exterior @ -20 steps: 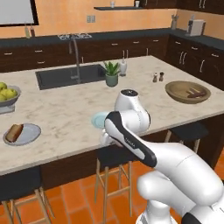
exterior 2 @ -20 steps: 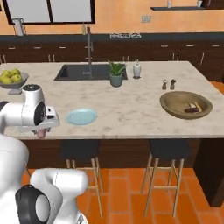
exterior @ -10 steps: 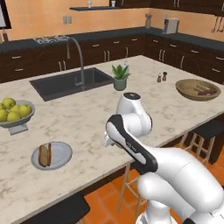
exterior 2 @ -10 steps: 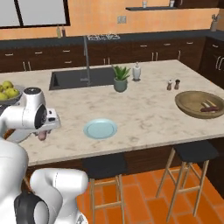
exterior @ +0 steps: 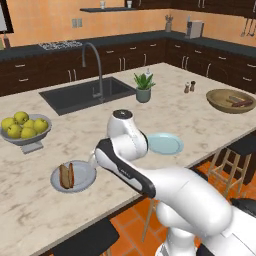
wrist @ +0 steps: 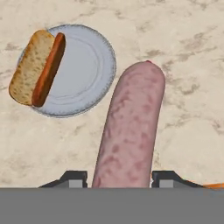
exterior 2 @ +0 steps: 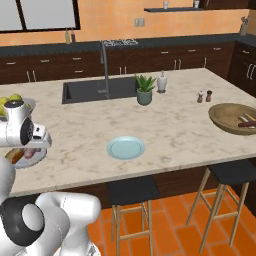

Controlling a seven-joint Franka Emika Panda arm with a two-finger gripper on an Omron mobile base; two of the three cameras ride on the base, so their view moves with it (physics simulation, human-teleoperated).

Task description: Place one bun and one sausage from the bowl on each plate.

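Observation:
In the hand view my gripper [wrist: 118, 177] is shut on a pinkish-red sausage [wrist: 131, 127] that sticks out ahead between the two dark fingertips [wrist: 74, 177]. It hangs over bare counter just right of a pale blue-grey plate [wrist: 87, 74]. That plate carries a tan bun [wrist: 28, 72] with its other half lying against it. From the left base view the same plate [exterior: 82, 172] sits near the counter's front edge. A second plate [exterior: 164, 143] is bare, and the wooden bowl [exterior: 231, 100] with sausages is far right.
A bowl of yellow-green fruit [exterior: 24, 131] stands left of the sink [exterior: 87, 94]. A potted plant [exterior: 143, 87] and salt and pepper shakers [exterior: 189, 87] stand mid-counter. Stools [exterior 2: 131, 192] line the island's front edge.
The base has driven left along the island, so the whole scene shifted right and the plate with the bun came close. The gripper stays shut on the sausage.

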